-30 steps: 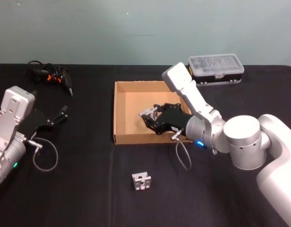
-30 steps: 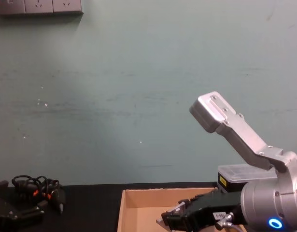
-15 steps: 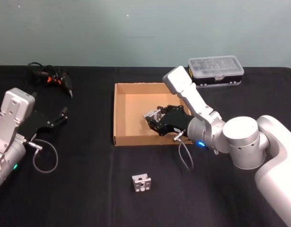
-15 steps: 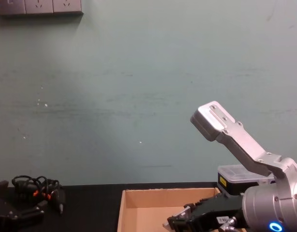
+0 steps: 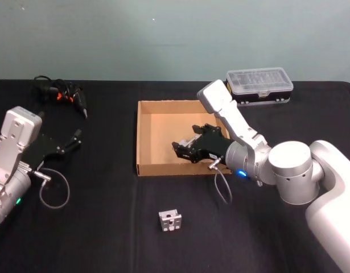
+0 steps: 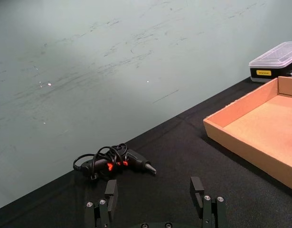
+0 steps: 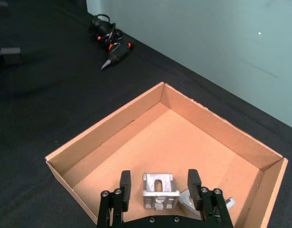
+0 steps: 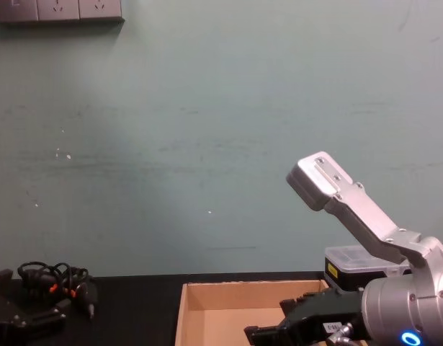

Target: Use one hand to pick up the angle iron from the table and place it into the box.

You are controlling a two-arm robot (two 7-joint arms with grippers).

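Tan cardboard forms the box (image 5: 139,136), and the right tool (image 7: 159,174) hangs low inside it with its 2 black fingers (image 7: 125,183) spread apart. The angle iron (image 7: 158,191) lies on the box floor between those fingers and touches neither. It is silver, with a slot in its upright face. Just beside it, partly hidden behind 1 finger, is a further silver piece (image 7: 183,198) whose shape cannot be made out. From the head view the tool's black body covers most of the angle iron. Ahead of the fingertips, 2 low walls of the box meet in a corner.

Behind the right tool, on the robot's side of the box's near wall, a second angle iron (image 5: 171,220) sits on the black table (image 5: 106,239), well apart from the tool. That wall stands between them. Beyond the right arm's whitish link, a black case with a clear lid (image 5: 259,84) rests on the table outside the box.

The left tool (image 6: 153,181) hovers over the table well to the left of the box, its fingers spread and gripping nothing. Ahead of it lies a black glue gun with a coiled cable (image 6: 115,161).
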